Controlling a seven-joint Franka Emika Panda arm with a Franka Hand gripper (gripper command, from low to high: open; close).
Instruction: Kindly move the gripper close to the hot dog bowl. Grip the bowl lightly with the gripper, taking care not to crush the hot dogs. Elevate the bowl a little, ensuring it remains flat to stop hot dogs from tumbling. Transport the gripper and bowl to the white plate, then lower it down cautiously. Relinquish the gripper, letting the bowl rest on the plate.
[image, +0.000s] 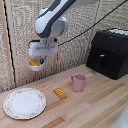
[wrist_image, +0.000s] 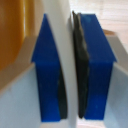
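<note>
**Bowl aloft, plate waiting low toward the exterior view's left**

Pale wooden tabletop (image: 95, 107) fills the lower part of the exterior view, with a woven screen behind it and a black air fryer (image: 110, 52) off to the exterior view's right. Over it the gripper (image: 40, 59) hangs well above the wood, clenched on the hot dog bowl (image: 36, 63), which looks roughly level from here. A patch of the yellow-orange hot dogs (image: 34, 62) shows at the bowl's rim. What matters for the coming move is that the white plate (image: 24, 103) lies flat on the table almost straight below the bowl, only slightly toward the exterior view's left, so I judge the trip to be mostly a descent. A pink cup (image: 78, 82) and a yellow-orange block (image: 60, 93) sit further right, apart from that path.

From the wrist view, two blue pads (wrist_image: 49, 75) are pressed against a thin pale wall, the bowl's rim, with an orange blur to one side. Everything here is soft and cropped; the plate cannot be seen, nor how much of the rim is held.
</note>
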